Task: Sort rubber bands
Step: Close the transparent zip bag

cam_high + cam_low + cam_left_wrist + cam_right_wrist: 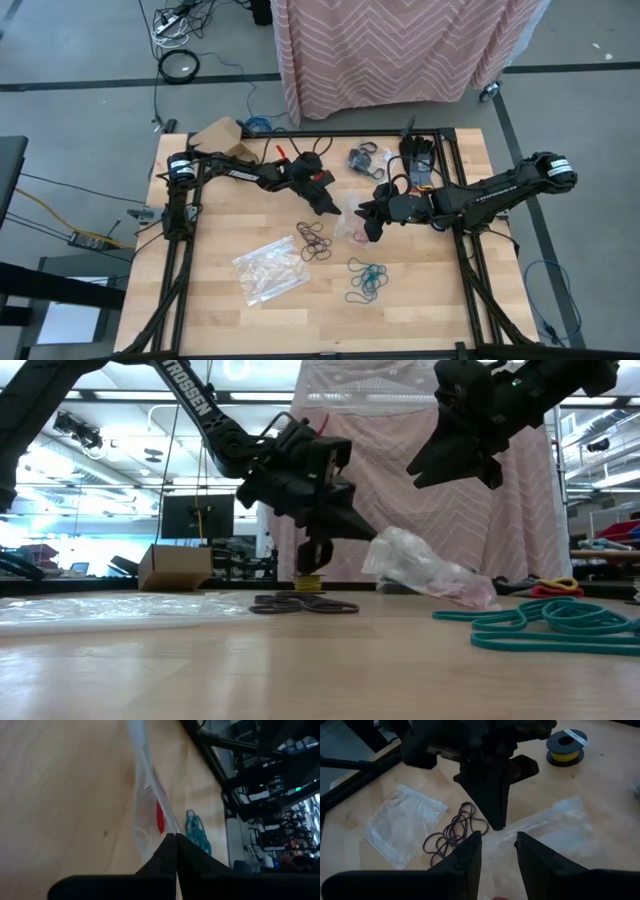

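On the pale wooden table (420,320), the left gripper (331,208) is clenched on an edge of a clear crinkly plastic bag (425,568); red bands inside it (160,818) are blurred. The right gripper (498,845) hovers above it, fingers parted, holding nothing. Brown rubber bands (314,242) and teal rubber bands (367,280) lie near, partly cut off in the low view.

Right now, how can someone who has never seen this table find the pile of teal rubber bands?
Start at the wooden table and look at its middle, where the two claws meet over a clear plastic bag. Closer to the table's front edge than that bag lies the pile of teal rubber bands. The brown rubber bands beside it are dark; only this pile is bright blue-green.
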Controlling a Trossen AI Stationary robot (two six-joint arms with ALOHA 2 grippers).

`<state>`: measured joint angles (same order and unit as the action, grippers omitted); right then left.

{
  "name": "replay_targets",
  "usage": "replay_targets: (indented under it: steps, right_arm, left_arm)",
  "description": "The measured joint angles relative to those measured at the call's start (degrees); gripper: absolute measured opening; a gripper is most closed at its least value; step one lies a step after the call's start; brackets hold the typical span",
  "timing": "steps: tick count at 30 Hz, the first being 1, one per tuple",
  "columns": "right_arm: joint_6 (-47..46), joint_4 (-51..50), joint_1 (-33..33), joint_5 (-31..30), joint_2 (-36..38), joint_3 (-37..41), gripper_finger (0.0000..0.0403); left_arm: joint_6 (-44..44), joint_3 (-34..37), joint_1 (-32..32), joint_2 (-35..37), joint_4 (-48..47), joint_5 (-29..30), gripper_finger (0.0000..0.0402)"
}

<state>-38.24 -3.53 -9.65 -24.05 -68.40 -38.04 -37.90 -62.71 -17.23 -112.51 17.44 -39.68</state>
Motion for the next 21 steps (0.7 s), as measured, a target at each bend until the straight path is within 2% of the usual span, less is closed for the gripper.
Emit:
replay_targets:
  steps: [5, 13, 15, 17, 21]
  right_arm:
    - [5.7, 0.0, -0.4, -0.1, 0.0, 0.0, 0.0112]
    - [5.5, 6.1, -0.5, 1.4, 0.1, 0.0, 0.0112]
    - [5.4, 5.8, -1.6, 1.8, 0.1, -0.1, 0.0112]
    - [4.2, 2.7, -3.0, 2.3, 0.1, -0.1, 0.0111]
    - [-3.3, -8.4, -5.0, 1.5, 0.0, -0.1, 0.0111]
  left_arm:
    - [-0.3, -2.6, -0.3, 0.0, 0.5, -3.7, 0.0003]
    - [-0.7, -9.9, -0.6, 0.0, 1.0, -9.0, 0.0001]
    - [3.9, -11.4, -1.0, 0.0, -3.1, -10.0, 0.0001]
    - [12.2, -12.3, -1.5, 0.0, -9.8, -9.9, 0.0001]
    - [28.1, -12.4, -1.5, 0.0, -25.0, -4.6, 0.0005]
